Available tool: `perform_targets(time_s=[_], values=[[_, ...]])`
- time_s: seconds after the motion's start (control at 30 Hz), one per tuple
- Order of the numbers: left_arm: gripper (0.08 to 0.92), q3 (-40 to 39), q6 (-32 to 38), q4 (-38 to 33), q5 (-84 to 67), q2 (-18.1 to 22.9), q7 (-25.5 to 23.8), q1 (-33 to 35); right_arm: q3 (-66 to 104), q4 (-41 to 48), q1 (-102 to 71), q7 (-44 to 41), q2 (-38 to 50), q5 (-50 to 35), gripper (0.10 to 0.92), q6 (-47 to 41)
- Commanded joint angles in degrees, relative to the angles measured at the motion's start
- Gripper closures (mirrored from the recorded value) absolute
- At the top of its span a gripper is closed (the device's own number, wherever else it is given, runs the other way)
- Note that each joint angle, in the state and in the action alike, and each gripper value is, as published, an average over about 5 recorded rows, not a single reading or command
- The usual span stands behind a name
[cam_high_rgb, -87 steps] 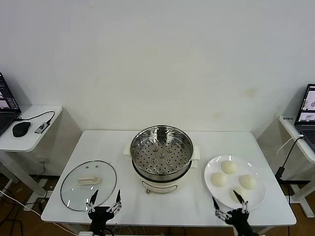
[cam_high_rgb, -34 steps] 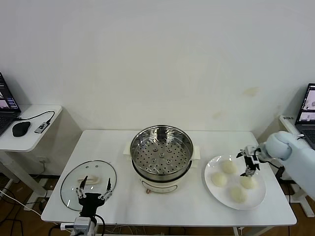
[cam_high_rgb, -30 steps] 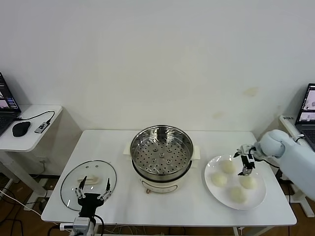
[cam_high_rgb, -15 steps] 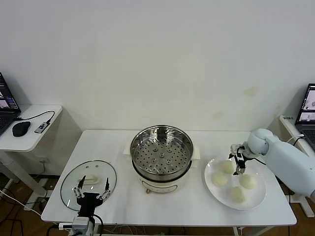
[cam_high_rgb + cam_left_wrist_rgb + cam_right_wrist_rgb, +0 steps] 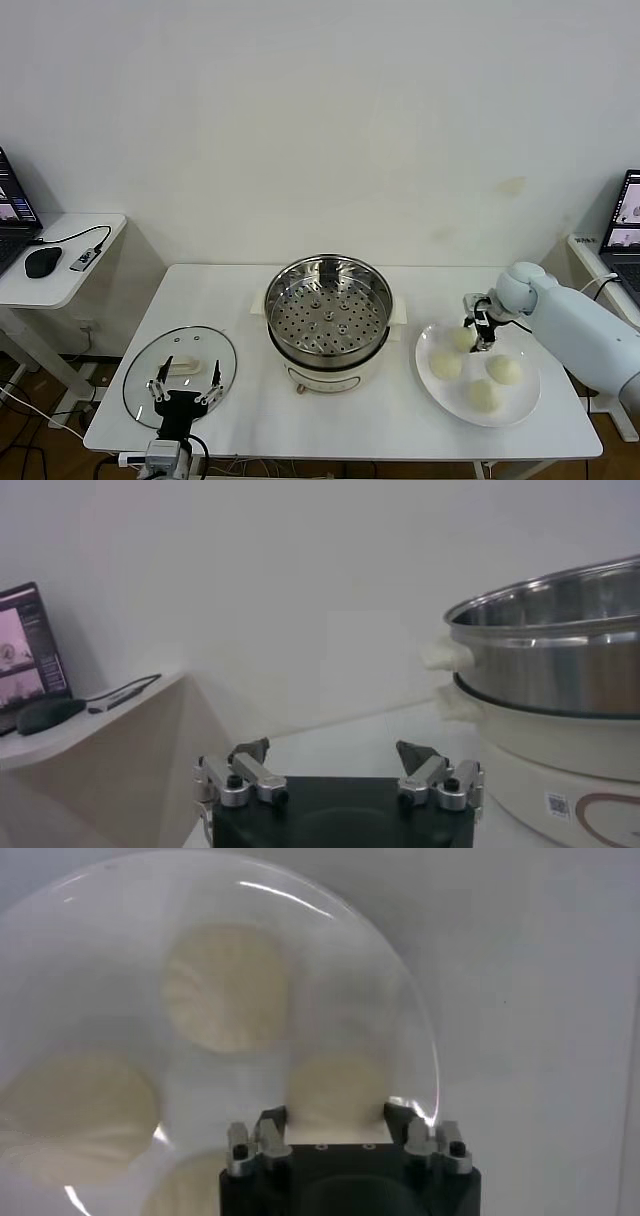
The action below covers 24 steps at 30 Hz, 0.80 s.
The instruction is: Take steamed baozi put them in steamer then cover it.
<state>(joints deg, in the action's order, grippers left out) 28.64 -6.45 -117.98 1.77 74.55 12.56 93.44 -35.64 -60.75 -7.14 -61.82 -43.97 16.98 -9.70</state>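
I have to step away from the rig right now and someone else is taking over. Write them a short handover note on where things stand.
Right gripper: open, over the white plate, its fingers on either side of the rear baozi; nothing lifted yet.
Left gripper: open, idle at the near table edge by the glass lid.
Things: all four baozi sit on the plate, right of the steamer. The steamer's tray holds nothing. The lid lies flat on the table, left of the steamer.
Done: nothing moved into the steamer.
Left: grip the rear baozi, move all four into the steamer, then put the lid on.
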Motion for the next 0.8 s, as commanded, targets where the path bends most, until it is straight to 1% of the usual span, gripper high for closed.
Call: perform_targets(time_s=[0.03, 0.23, 0.37, 0.47, 0.63, 0.8], values=[[0.177, 0.0, 0.0, -0.2, 0.0, -0.1, 0.0, 0.0, -0.9, -2.0, 1.1, -0.2, 1.2, -0.8, 0.470, 0.2], [0.177, -0.2, -0.1, 0.0, -0.6, -0.4, -0.1, 0.0, -5.6, -7.8, 8.4, -0.8, 6.7, -5.9, 0.482, 0.0], [0.177, -0.3, -0.2, 0.6, -3.8, -0.8, -0.3, -0.2, -10.4, -11.5, 17.6, -1.5, 10.0, -12.3, 0.482, -0.1], [0.177, -0.3, -0.2, 1.1, -8.4, -1.2, -0.7, -0.4, -15.4, -13.4, 25.6, -1.8, 10.7, -17.8, 0.482, -0.2], [0.177, -0.3, 0.6, 1.6, -15.9, -1.1, -1.1, -0.6, -24.0, -16.1, 38.1, -1.4, 7.4, -25.6, 0.482, -0.1], [0.177, -0.2, 2.0, 2.1, -18.1, -0.6, -1.4, -0.5, -29.6, -16.5, 44.9, 0.0, -0.4, -30.7, 0.482, 1.4]])
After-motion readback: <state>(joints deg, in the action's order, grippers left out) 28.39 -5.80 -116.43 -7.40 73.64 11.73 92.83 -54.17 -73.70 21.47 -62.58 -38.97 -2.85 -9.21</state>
